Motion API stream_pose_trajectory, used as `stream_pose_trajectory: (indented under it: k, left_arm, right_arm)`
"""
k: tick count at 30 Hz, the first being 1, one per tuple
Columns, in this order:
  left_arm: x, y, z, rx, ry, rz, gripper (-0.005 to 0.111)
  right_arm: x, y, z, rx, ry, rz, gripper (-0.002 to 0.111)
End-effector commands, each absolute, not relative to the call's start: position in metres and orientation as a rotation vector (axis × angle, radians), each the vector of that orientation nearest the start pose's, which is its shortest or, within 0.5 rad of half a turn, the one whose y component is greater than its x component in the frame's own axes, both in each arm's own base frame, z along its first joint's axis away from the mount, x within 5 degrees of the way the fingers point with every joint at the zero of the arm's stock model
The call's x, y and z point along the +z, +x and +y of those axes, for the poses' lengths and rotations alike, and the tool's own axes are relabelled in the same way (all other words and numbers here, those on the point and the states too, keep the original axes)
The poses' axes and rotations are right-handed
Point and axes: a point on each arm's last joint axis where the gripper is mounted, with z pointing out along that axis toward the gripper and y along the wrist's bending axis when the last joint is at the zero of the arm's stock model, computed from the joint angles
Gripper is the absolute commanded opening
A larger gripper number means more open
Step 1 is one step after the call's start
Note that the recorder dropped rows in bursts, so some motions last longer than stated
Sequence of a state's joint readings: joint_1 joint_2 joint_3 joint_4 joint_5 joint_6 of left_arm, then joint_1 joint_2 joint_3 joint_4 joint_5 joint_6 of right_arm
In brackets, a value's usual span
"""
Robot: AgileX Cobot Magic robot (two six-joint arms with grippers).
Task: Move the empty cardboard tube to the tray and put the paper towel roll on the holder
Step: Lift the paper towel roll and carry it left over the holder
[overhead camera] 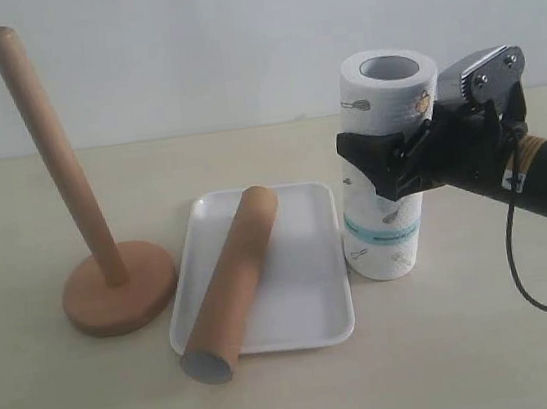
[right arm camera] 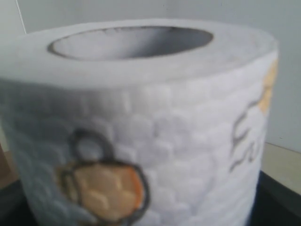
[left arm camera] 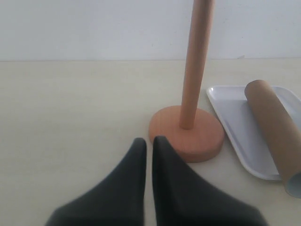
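Note:
The paper towel roll (overhead camera: 389, 240) stands upright on the table just right of the tray (overhead camera: 312, 305). My right gripper (overhead camera: 377, 163) holds it at mid-height, one finger on each side; the far finger is hidden. In the right wrist view the roll (right arm camera: 178, 141) fills the picture, with a dark finger (right arm camera: 278, 200) against its side. The empty cardboard tube (overhead camera: 231, 281) lies slantwise on the tray, its near end jutting over the front rim. The holder (overhead camera: 118, 290) stands bare to the left. My left gripper (left arm camera: 149, 140) is shut on nothing, well above the table.
The left wrist view also shows the tray (left arm camera: 235, 125) and the tube (left arm camera: 275, 127) beside the holder. A black cable (overhead camera: 526, 282) hangs from the right arm over the table. A plain white wall closes off the back.

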State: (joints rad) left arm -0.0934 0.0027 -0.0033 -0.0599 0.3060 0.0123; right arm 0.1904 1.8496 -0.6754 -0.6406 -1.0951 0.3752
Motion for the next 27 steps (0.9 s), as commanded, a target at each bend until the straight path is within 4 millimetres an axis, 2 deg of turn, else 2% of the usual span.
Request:
stream_pose_trajectory:
  k: [1, 4, 6, 9, 14, 19, 24, 27]
  left_arm:
    - [0.186, 0.054, -0.007, -0.116, 0.054, 1.788, 0.004]
    - [0.186, 0.054, -0.007, -0.116, 0.054, 1.788, 0.004]
    - [0.186, 0.054, -0.007, -0.116, 0.054, 1.788, 0.004]
    - [0.186, 0.054, -0.007, -0.116, 0.054, 1.788, 0.004]
    - [0.186, 0.054, -0.007, -0.116, 0.054, 1.788, 0.004]
    - [0.186, 0.054, -0.007, -0.116, 0.054, 1.788, 0.004]
    - [0.186, 0.054, -0.007, -0.116, 0.054, 1.788, 0.004]
    - [0.186, 0.054, -0.007, -0.116, 0.054, 1.788, 0.004]
  right_arm:
    - [0.165, 0.314, 0.109, 0.645, -0.532, 1.612, 0.001]
    - [0.166, 0.314, 0.109, 0.644, -0.534, 1.612, 0.001]
    - [0.173, 0.312, 0.110, 0.653, -0.540, 1.571, 0.001]
    - [0.197, 0.307, 0.109, 0.652, -0.539, 1.507, 0.001]
    - [0.244, 0.292, 0.100, 0.502, -0.561, 1.504, 0.001]
    - [0.293, 0.262, 0.081, 0.333, -0.503, 1.562, 0.001]
    - [0.329, 0.230, 0.075, 0.301, -0.514, 1.483, 0.001]
    - [0.343, 0.214, 0.076, 0.358, -0.510, 1.442, 0.001]
